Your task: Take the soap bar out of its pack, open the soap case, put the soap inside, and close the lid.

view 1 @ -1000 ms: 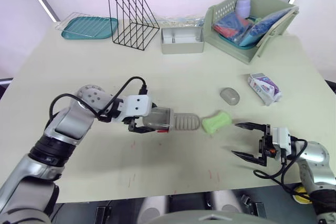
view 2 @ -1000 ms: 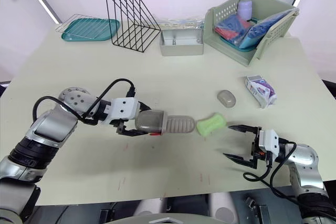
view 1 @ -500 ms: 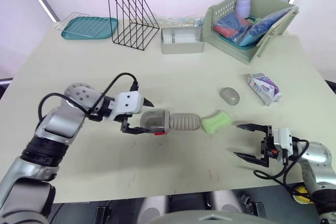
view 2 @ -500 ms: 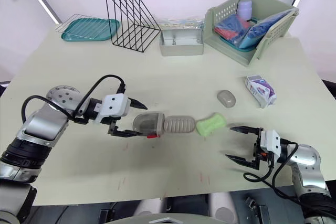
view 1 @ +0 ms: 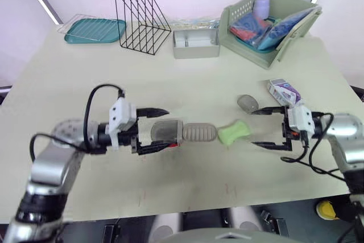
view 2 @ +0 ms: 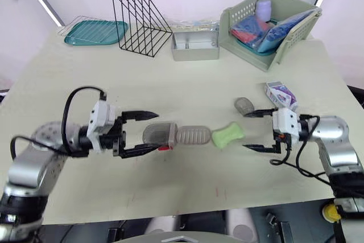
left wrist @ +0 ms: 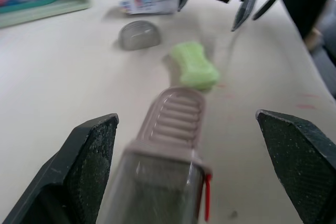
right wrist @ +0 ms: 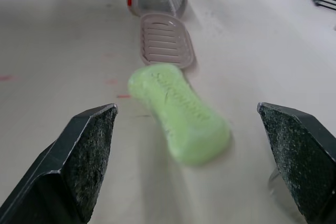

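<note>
A green soap bar (view 1: 234,132) lies bare on the table, just right of the soap case. The case is a translucent grey shell (view 1: 162,131) with a red latch, and its ribbed tray (view 1: 200,132) is slid out toward the soap. My left gripper (view 1: 165,128) is open, one finger on each side of the shell. My right gripper (view 1: 255,128) is open too, just right of the soap and facing it; the soap (right wrist: 181,111) lies between its fingers (right wrist: 84,161) ahead. The white and purple pack (view 1: 284,91) lies behind it.
A small grey dome-shaped piece (view 1: 247,103) sits by the right gripper's far finger. Along the back stand a teal tray (view 1: 94,29), a black wire rack (view 1: 142,15), a metal tin (view 1: 196,44) and a green basket (view 1: 267,21) with several items.
My left gripper opened a little wider and now straddles the case shell. My right gripper moved up a little beside the soap.
</note>
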Controlling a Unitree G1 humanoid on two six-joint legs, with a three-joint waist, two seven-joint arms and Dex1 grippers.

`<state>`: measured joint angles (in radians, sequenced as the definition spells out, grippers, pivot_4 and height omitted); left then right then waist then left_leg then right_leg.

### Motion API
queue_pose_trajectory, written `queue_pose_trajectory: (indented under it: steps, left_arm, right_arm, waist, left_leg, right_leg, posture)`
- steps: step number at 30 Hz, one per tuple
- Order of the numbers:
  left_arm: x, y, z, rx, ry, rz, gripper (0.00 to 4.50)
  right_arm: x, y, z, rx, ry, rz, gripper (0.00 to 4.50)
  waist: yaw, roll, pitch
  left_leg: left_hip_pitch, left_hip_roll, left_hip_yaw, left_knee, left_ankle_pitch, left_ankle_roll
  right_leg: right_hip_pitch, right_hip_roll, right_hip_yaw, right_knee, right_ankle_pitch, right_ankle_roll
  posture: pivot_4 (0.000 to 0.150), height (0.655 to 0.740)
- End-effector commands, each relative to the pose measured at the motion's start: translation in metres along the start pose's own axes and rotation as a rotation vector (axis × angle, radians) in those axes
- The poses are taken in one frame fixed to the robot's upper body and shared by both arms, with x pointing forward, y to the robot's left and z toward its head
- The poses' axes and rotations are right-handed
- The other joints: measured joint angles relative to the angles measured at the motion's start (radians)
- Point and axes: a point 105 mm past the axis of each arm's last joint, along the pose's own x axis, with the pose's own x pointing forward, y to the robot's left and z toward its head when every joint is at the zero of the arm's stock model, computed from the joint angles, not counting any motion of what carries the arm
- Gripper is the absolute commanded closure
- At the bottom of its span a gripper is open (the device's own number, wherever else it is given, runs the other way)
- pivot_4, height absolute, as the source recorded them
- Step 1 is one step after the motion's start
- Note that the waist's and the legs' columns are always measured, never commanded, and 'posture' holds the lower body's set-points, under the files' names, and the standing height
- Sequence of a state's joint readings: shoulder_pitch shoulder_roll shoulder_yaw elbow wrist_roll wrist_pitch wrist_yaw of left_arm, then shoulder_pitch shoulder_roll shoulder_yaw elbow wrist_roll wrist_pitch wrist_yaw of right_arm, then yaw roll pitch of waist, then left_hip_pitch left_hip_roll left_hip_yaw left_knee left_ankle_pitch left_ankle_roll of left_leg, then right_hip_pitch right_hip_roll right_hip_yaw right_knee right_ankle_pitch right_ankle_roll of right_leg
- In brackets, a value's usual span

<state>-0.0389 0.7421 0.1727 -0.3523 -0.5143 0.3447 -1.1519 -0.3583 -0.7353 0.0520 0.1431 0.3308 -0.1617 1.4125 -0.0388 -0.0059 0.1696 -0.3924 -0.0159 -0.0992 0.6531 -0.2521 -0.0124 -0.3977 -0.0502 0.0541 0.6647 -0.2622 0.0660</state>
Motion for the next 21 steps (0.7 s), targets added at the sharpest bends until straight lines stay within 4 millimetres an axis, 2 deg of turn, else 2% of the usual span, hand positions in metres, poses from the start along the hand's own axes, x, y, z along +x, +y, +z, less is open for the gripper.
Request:
queue_pose_trajectory:
  steps: [1,5,10,17,21]
  left_arm:
    - [-0.018,-0.005,0.004,0.042,-0.039,0.094,0.03]
    - [-0.030,-0.013,-0.012,0.010,-0.023,0.113,0.03]
    - [-0.043,-0.014,-0.030,-0.012,0.017,0.142,0.03]
    - [-0.050,-0.020,-0.028,0.031,0.051,0.060,0.03]
    - [-0.050,-0.022,-0.030,0.088,0.090,0.014,0.03]
  right_arm:
    - [0.011,-0.003,0.011,-0.065,0.090,0.156,0.00]
    - [0.024,-0.008,0.012,-0.079,0.213,0.314,0.00]
    - [0.044,-0.016,0.019,-0.117,0.263,0.414,0.00]
    - [0.061,-0.020,0.005,-0.135,0.354,0.456,0.00]
    - [0.062,-0.022,-0.003,-0.164,0.387,0.473,0.00]
  waist:
    - [0.001,0.000,0.000]
    - [0.007,0.000,0.000]
    - [0.005,0.000,0.000]
    - [0.005,0.000,0.000]
    - [0.000,0.000,0.000]
  left_leg:
    - [0.000,0.000,0.000,0.000,0.000,0.000]
    - [0.000,0.000,-0.001,0.000,0.000,0.000]
    - [0.000,0.000,0.000,0.000,0.000,0.000]
    - [-0.001,-0.001,-0.001,-0.001,0.000,0.000]
    - [-0.001,-0.001,0.000,-0.001,0.000,0.000]
  right_leg:
    - [0.000,0.000,0.000,0.000,0.000,0.000]
    - [0.000,-0.001,-0.001,-0.001,0.000,0.000]
    - [0.000,-0.001,-0.002,-0.001,0.000,0.000]
    - [0.000,-0.002,-0.002,-0.002,0.000,0.000]
    - [-0.001,-0.002,-0.002,-0.002,0.001,-0.001]
  posture:
    - [0.150,0.7400]
    - [0.150,0.7400]
    - [0.150,0.7400]
    - [0.150,0.7400]
    - [0.150,0.7400]
